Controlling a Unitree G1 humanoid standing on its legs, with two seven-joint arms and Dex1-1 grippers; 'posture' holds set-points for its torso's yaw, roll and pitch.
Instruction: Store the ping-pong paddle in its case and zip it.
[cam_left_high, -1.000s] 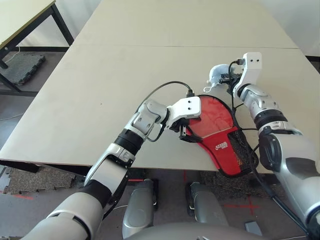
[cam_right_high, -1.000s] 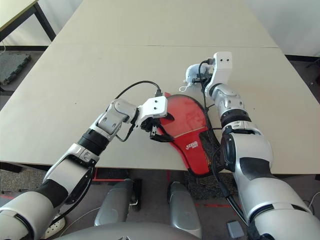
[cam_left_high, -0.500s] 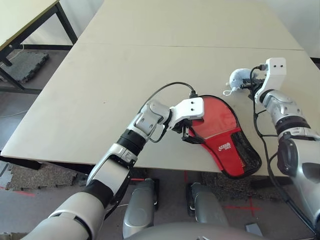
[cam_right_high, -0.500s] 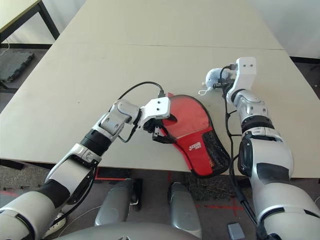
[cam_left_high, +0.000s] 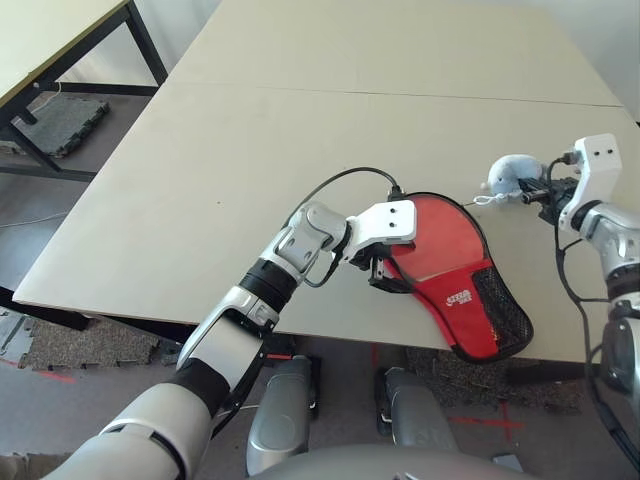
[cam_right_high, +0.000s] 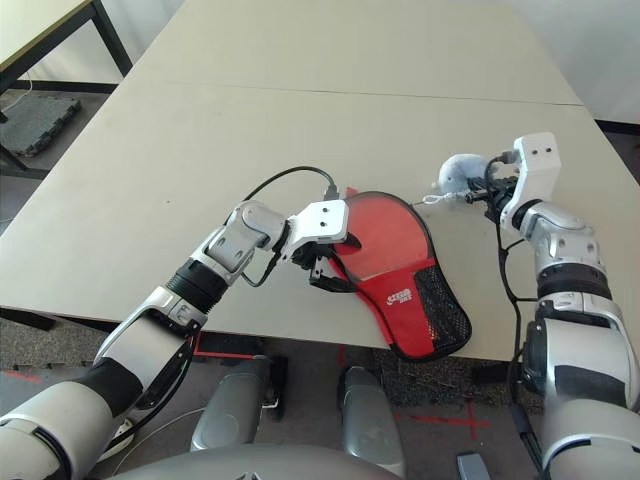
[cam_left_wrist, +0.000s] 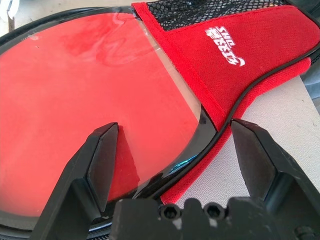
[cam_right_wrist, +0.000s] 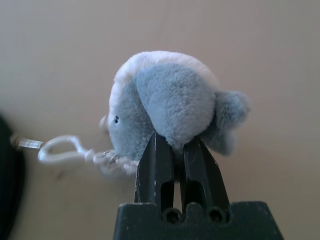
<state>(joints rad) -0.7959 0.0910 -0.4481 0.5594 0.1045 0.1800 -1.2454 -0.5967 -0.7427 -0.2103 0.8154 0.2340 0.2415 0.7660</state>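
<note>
Lying flat, case (cam_left_high: 452, 270) points its handle end toward robot.

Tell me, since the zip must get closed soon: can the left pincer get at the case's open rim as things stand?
Probably yes. The left pincer stands open right at the case, its fingers straddling the black rim over the red paddle, with nothing between them.

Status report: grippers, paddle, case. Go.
Left gripper open, straddling the red fabric case's rim. Right gripper shut on grey fluffy plush charm. Red-faced paddle inside case, partly zipped.
</note>
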